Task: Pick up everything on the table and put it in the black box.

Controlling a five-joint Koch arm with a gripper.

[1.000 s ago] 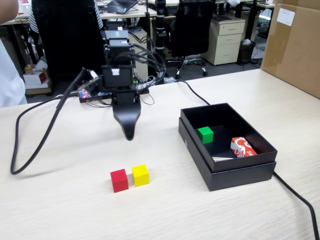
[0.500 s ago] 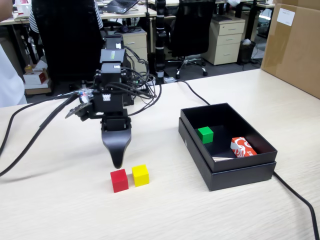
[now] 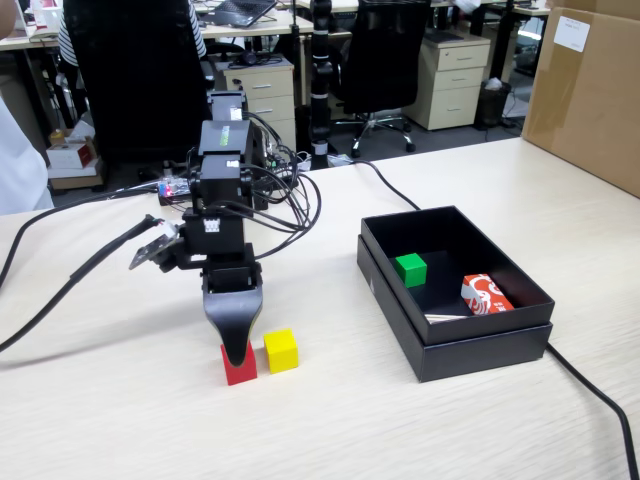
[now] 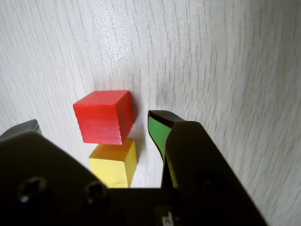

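Observation:
On the beige table (image 3: 120, 420) a red cube (image 3: 241, 372) lies beside a yellow cube (image 3: 281, 351). My gripper (image 3: 237, 356) has come down over the red cube, and its dark tip hides the cube's top. In the wrist view the gripper (image 4: 93, 123) is open. Its green-padded fingertip (image 4: 157, 129) stands just right of the red cube (image 4: 103, 117), and the other jaw is off to the left. The yellow cube (image 4: 114, 162) lies just beside the red one. A green cube (image 3: 410, 269) sits inside the black box (image 3: 480, 345) on the right.
A red-and-white packet (image 3: 485, 294) lies in the box too. Black cables (image 3: 60, 290) run across the table's left side, and another cable (image 3: 592, 388) trails from behind the box. A big brown carton (image 3: 590, 90) stands at the far right.
The arm has swung forward and down, from hanging above the table to having its tip at the red cube. The cubes and the box have not moved.

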